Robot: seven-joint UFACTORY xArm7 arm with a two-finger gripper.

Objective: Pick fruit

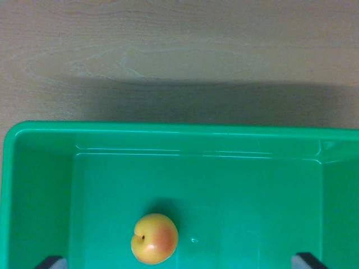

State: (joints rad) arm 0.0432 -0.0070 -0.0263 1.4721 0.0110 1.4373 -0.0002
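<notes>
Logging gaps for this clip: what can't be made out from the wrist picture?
- Gripper: only two dark fingertips show at the wrist view's bottom corners; the bottom edge cuts the rest, so open or shut is unclear.
- Green bin: its near wall and right side are cut off by the frame.
- Fruit: its underside is hidden; its kind is uncertain.

A round yellow fruit with an orange-red blush lies in a bright green plastic bin. Beyond it, the pale light-wood tabletop shows faint grain and a grey shadow band.
</notes>
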